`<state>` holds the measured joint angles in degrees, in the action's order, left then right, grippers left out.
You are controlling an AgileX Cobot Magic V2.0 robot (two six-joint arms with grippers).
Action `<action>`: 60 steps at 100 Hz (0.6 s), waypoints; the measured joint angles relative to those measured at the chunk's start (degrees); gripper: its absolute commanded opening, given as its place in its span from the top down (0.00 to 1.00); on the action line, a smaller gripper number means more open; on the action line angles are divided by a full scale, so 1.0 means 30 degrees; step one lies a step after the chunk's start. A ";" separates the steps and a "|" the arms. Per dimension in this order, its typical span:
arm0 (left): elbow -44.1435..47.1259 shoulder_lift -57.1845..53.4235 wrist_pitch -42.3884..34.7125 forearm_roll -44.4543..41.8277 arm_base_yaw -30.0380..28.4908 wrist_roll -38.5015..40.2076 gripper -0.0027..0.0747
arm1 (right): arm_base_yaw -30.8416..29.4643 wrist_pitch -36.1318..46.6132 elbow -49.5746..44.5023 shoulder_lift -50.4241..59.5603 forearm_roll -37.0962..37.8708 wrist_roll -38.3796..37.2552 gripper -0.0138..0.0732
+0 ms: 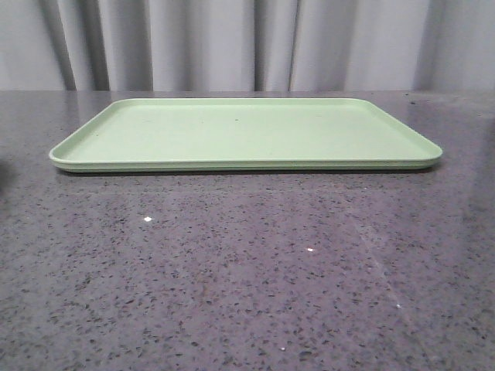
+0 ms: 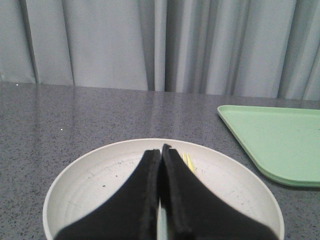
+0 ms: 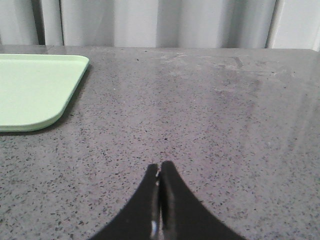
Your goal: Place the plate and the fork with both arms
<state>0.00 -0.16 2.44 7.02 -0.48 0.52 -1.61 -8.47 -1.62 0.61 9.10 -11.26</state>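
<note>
The plate, pale cream with small dark specks, lies on the table in the left wrist view, left of the tray. My left gripper is shut and hangs over the plate's middle; I cannot tell whether it touches the plate. Yellow fork tines show in the plate just beside one finger; the rest of the fork is hidden behind it. My right gripper is shut and empty over bare table, right of the tray. Neither gripper, the plate nor the fork shows in the front view.
A large flat light green tray lies at the middle back of the speckled grey table; its corners show in the left wrist view and the right wrist view. A grey curtain hangs behind the table.
</note>
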 measured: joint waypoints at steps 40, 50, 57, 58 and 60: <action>-0.1670 0.0087 0.0886 0.0034 0.0000 0.0000 0.99 | 0.0000 0.0942 0.0555 0.0000 0.0185 0.0000 0.92; -0.3449 0.1012 0.1963 0.0034 0.0000 0.0000 0.99 | 0.0000 0.0385 0.1949 -0.0644 0.0185 0.0000 0.92; -0.4893 0.1967 0.2996 0.0034 0.0000 0.0000 0.99 | 0.0000 -0.0640 0.3389 -0.1552 0.0185 0.0000 0.92; -0.5039 0.2176 0.3102 0.0034 0.0000 0.0000 0.99 | 0.0000 -0.0773 0.3542 -0.1766 0.0185 0.0000 0.92; -0.5488 0.2502 0.3433 0.0034 0.0000 0.0000 0.99 | 0.0000 -0.1179 0.4022 -0.1982 0.0185 0.0000 0.92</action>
<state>-16.46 7.34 12.74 7.12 -0.48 0.52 -1.61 -12.00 10.44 -5.33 9.66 -11.26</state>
